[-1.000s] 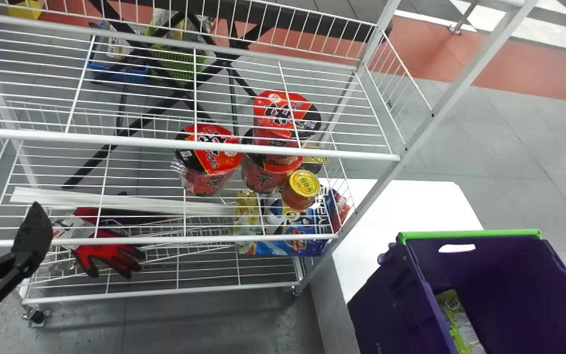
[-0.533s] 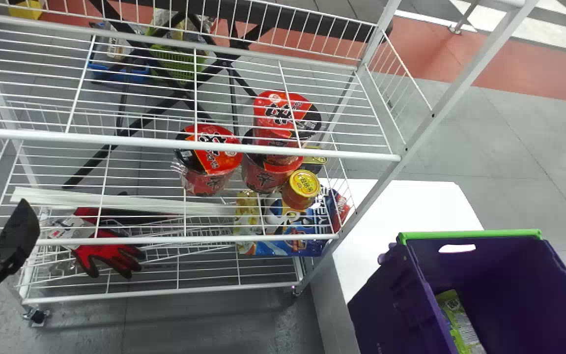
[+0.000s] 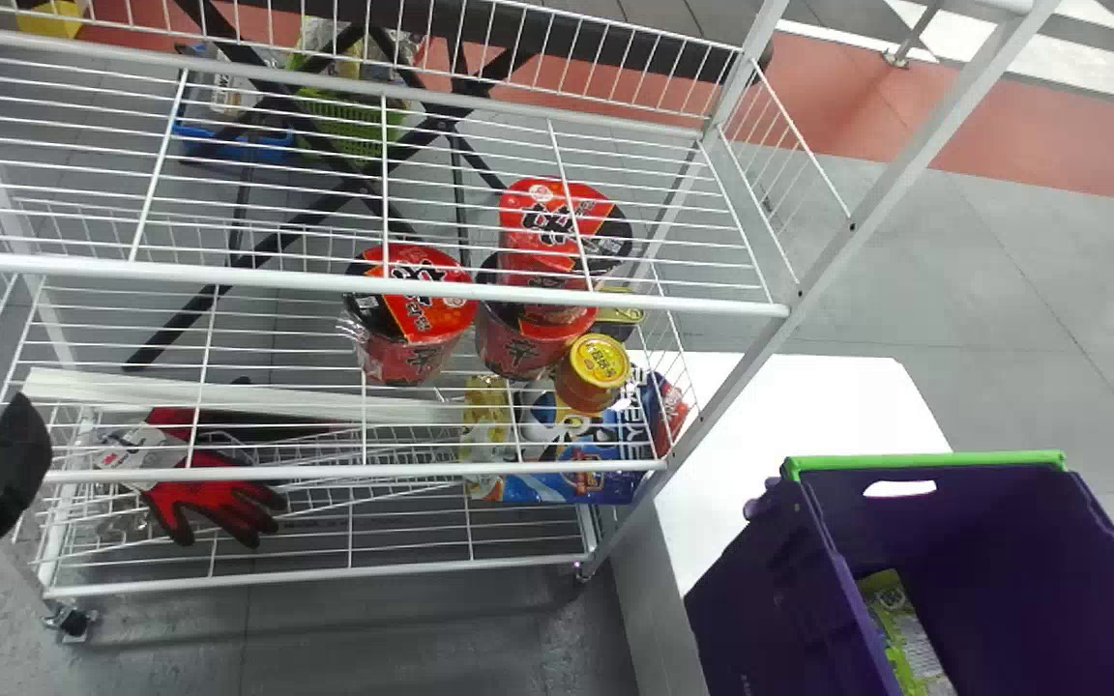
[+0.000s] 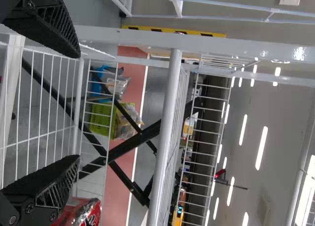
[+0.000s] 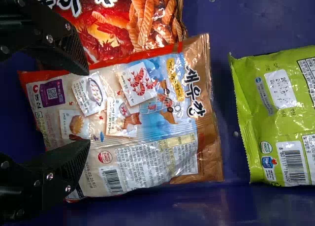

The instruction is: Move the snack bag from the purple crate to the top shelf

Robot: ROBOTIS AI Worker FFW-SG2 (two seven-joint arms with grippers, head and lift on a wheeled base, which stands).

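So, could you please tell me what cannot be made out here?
- Head view: the purple crate's near end, cut off by the edge.
- Right wrist view: the rest of the red snack bag, behind the beige bag and the edge.
- Left wrist view: part of the red pack, behind the left gripper.

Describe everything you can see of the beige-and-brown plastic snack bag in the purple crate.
The beige-and-brown snack bag looks like glossy, wrinkled film, with a blue illustrated patch, small pictures, a text panel and a barcode. I see no tear. It rests in the purple crate, overlapping a red snack bag. The right gripper has its fingers apart over one end; contact is unclear.
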